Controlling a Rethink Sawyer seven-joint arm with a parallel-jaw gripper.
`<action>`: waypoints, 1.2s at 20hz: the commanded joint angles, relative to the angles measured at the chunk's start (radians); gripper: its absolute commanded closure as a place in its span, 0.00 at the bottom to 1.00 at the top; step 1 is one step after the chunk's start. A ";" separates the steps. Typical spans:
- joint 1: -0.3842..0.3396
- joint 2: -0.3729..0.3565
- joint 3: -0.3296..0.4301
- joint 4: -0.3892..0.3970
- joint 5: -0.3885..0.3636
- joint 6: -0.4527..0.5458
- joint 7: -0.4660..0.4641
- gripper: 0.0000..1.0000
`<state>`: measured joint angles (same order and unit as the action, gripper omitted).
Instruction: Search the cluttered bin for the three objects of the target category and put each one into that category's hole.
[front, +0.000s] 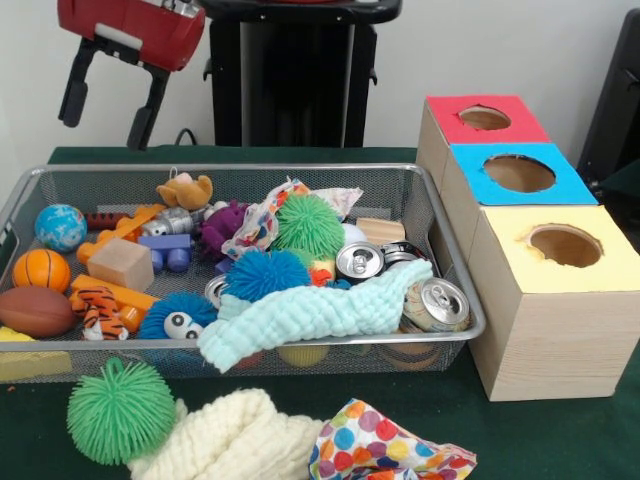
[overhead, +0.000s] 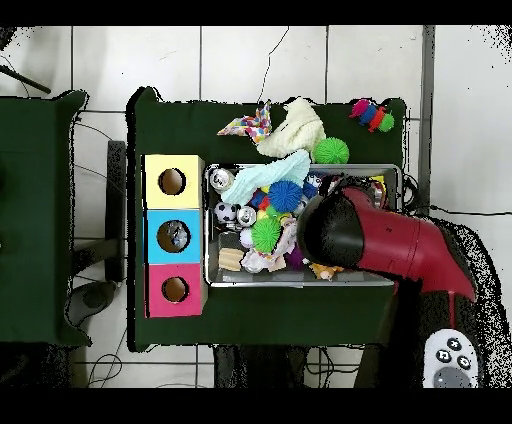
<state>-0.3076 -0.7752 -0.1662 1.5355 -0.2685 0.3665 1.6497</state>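
Note:
A wire mesh bin holds a jumble: silver cans, a green spiky ball, a blue spiky ball, a mint cloth, a basketball, a football, a globe ball and a wooden block. To the right stand three boxes with round holes: red, blue, yellow. My gripper hangs open and empty above the bin's far left corner. In the overhead view the arm hides the gripper and part of the bin.
Outside the bin near the front lie a second green spiky ball, a cream knit cloth and a polka-dot cloth. A striped toy lies at a table corner. Something grey shows inside the blue box's hole.

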 joint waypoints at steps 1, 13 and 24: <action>-0.015 0.023 0.085 0.120 -0.044 0.032 0.020 0.00; -0.020 0.034 0.099 0.078 -0.084 0.059 -0.041 0.00; -0.011 0.029 0.085 0.048 -0.134 0.076 -0.056 0.00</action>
<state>-0.3142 -0.7715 -0.1485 1.5347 -0.3259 0.3663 1.6497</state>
